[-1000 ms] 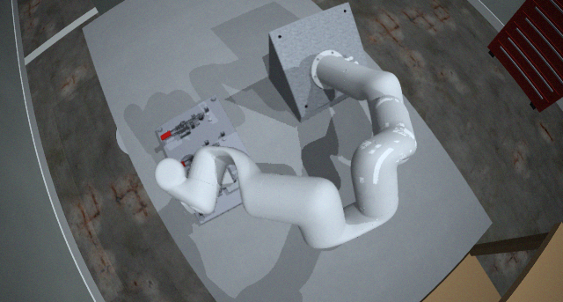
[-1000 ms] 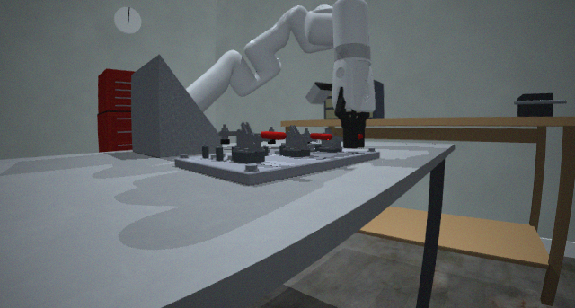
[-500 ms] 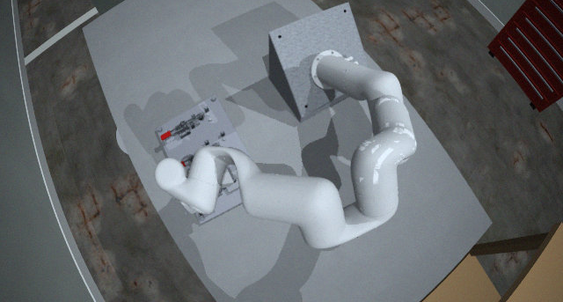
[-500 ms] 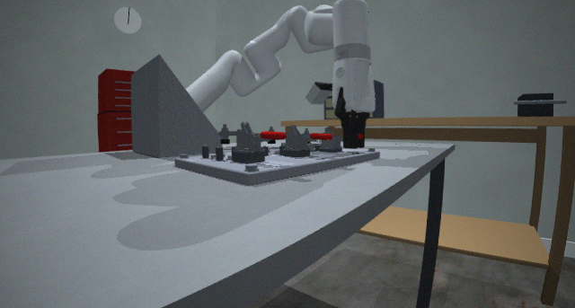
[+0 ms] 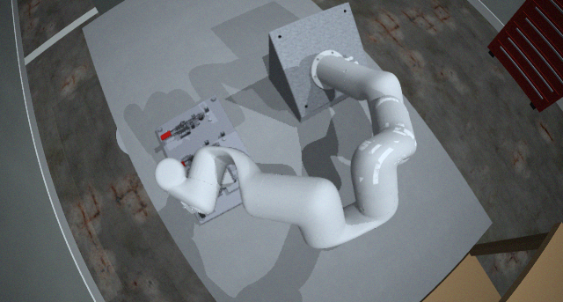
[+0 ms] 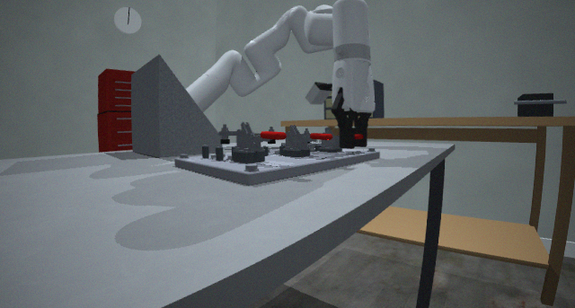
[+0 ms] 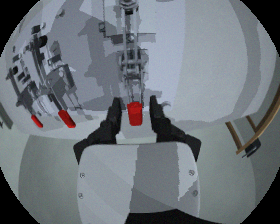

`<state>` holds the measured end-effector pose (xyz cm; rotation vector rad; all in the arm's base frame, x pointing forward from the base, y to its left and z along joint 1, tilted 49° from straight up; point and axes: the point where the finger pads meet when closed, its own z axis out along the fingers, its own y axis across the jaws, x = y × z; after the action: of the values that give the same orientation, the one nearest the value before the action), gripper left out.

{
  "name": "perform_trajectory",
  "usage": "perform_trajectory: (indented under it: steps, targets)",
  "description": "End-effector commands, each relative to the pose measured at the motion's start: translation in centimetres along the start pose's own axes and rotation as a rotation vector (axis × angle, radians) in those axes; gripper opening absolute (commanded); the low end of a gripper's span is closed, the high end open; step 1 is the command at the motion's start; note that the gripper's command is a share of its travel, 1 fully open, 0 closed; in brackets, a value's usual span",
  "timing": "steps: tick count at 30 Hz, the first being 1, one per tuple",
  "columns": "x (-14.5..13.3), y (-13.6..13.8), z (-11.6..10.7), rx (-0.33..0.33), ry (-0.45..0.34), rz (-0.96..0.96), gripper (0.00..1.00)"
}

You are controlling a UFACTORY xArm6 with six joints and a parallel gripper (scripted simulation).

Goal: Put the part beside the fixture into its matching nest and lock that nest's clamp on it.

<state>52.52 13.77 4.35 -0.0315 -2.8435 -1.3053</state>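
The gripper (image 7: pixel 132 117) is seen half open, its black fingers standing on either side of the red handle (image 7: pixel 135 113) of the nearest clamp, with small gaps visible, so nothing is gripped. The fixture plate (image 6: pixel 252 172) is carried on the grey worktop (image 6: pixel 135 236). The part cannot be made out; the arm (image 5: pixel 281 196) covers that nest from above.
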Motion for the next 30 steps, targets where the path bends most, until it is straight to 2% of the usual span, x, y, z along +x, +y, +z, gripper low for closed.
perform_trajectory:
  steps: [1, 17, 25, 27, 30]
  targets:
    - [-0.2, 0.0, -0.2, 0.001, -0.004, -0.001, 0.47]
    - [-0.2, 0.0, -0.3, 0.001, -0.004, -0.001, 0.47]
    - [-0.1, 0.0, -2.6, 0.001, -0.004, -0.001, 0.47]
    - [-0.1, 0.0, -2.6, 0.001, -0.004, -0.001, 0.47]
    - [-0.1, 0.0, -3.8, 0.001, -0.004, -0.001, 0.47]
